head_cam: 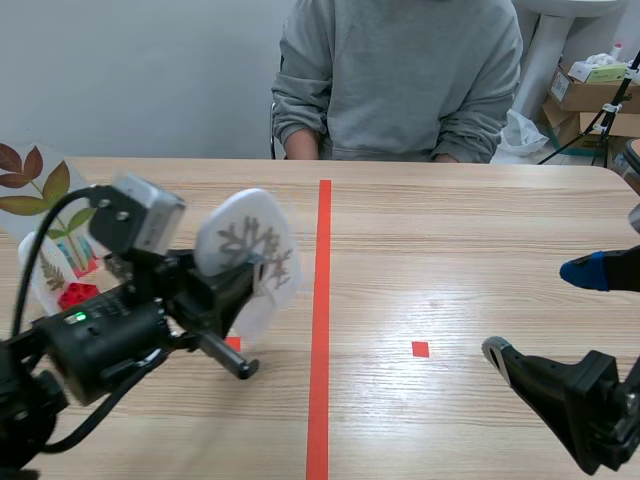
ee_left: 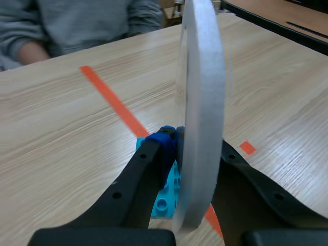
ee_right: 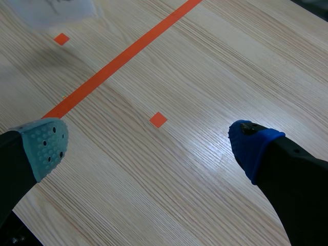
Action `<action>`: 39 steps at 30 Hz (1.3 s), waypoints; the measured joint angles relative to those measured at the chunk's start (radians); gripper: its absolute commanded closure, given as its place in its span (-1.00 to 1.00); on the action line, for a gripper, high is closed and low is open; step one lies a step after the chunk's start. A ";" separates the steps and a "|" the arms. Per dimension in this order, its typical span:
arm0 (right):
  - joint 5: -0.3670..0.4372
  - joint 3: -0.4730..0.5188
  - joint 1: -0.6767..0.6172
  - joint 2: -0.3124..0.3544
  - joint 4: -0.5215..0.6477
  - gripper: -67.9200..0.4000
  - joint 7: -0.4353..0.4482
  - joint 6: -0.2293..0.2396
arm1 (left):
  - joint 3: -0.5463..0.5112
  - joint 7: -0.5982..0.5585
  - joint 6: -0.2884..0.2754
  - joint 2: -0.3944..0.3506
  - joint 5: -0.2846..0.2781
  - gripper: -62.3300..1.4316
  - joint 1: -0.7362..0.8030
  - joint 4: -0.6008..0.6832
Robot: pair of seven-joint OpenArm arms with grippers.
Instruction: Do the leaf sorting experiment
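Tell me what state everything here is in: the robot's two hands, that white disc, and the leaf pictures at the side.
left hand: shut on the white leaf disc, raised off the table.
white leaf disc: gripped near its middle, standing on edge above the table.
right hand: open, holding nothing, over the table.
leaf cards: standing upright at the table's left edge, partly hidden by the left arm.
person: seated across the table.

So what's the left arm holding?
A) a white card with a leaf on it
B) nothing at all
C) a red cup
A: the left fingers are shut on the card, which is white with a grey leaf print.
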 measured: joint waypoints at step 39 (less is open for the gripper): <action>0.000 0.000 0.033 0.000 0.000 -0.93 -0.034 0.000 | -0.363 -0.027 0.220 -0.054 -0.022 0.87 -0.230 -0.449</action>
